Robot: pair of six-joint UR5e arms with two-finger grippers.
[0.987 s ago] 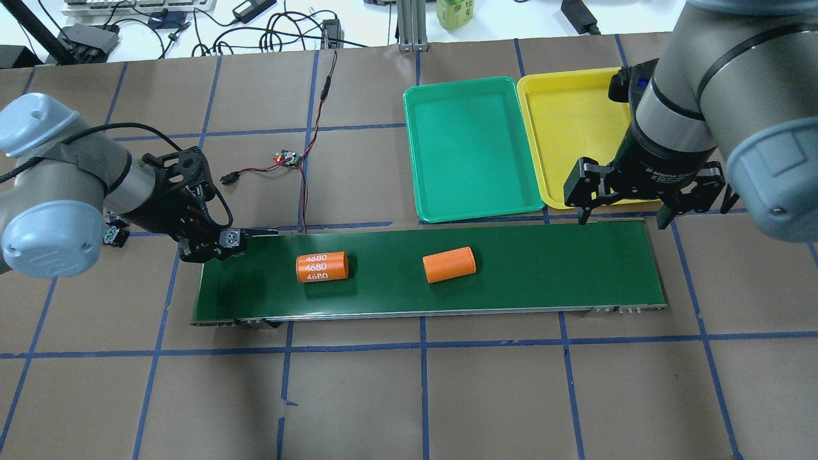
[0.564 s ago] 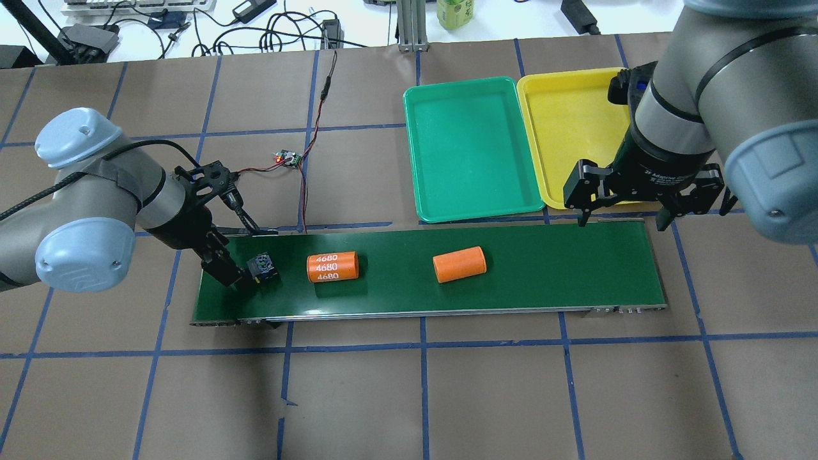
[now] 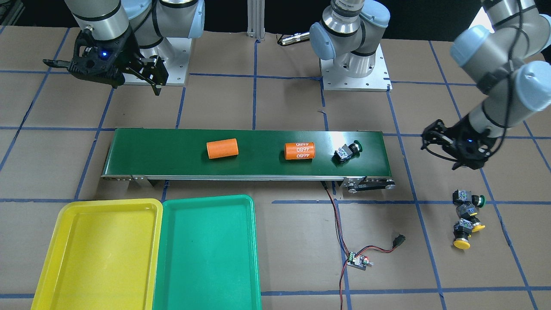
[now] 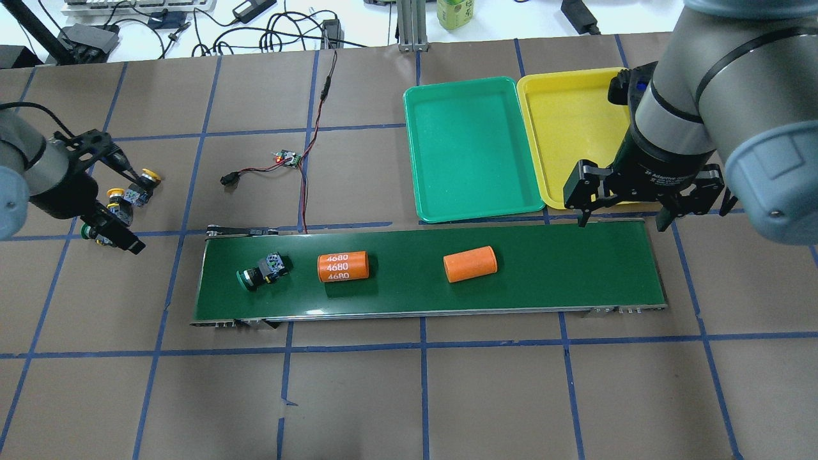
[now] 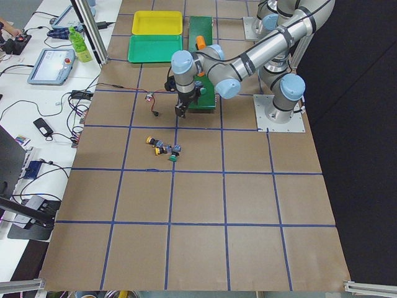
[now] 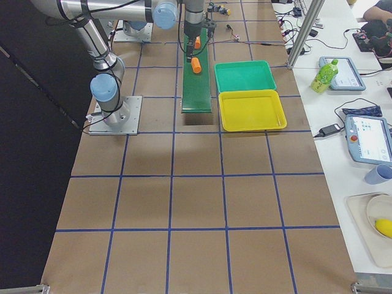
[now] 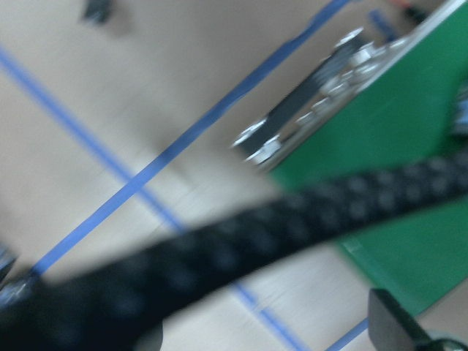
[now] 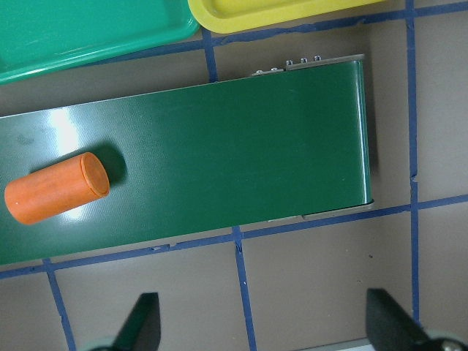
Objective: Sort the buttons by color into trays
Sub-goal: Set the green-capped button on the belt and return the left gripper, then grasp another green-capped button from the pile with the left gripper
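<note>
With a green-capped button (image 4: 262, 271) lying at my left end of the conveyor belt (image 4: 562, 268), I judge feeding is in hand: next my left hand (image 4: 115, 233), open and empty, must pick from three buttons (image 4: 131, 191) on the table (image 4: 383, 396), while my open right hand (image 4: 621, 220) hovers before the green tray (image 4: 473, 96) and yellow tray (image 4: 562, 102).

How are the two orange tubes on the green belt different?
The printed orange tube has white 4680 numbers on it; the plain orange tube shows none. The printed orange tube lies next to the green-capped button; the plain orange tube lies further from it. Both lie on their sides on the belt.
</note>
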